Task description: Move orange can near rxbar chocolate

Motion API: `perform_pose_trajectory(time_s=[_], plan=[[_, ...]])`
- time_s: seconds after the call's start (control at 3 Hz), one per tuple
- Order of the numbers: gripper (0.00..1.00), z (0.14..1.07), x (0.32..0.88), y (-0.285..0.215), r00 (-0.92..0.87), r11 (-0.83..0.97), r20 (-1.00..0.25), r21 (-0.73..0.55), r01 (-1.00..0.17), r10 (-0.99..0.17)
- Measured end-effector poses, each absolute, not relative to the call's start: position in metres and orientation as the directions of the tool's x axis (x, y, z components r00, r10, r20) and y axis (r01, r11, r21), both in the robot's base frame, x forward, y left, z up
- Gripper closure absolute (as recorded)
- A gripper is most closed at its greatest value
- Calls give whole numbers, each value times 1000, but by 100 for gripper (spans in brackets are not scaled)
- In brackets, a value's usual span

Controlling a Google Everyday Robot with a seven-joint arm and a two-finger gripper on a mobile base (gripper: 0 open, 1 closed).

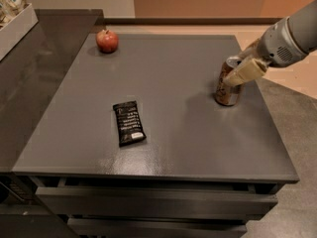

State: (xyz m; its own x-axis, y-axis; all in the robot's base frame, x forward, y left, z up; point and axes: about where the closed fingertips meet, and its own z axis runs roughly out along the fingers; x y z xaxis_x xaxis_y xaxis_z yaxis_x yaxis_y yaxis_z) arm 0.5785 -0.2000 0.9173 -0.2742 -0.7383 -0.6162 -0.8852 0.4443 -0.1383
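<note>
One camera (its mount unseen) looks obliquely down across the desk point(173, 148) from its front edge, near enough to frame the whole top; the gripper point(242, 73) sits far right, against the orange can point(227, 95).
</note>
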Motion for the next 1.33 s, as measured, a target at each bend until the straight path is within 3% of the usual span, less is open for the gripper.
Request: perform_pose_trajectory(time_s=[0.33, 0.67, 1.33], plan=[[88, 927, 571, -187, -237, 404, -637, -128, -906, -734], [100, 941, 553, -151, -167, 312, -665, -105, -944, -728], [100, 944, 511, -62, -8, 91, -696, -83, -992, -718]])
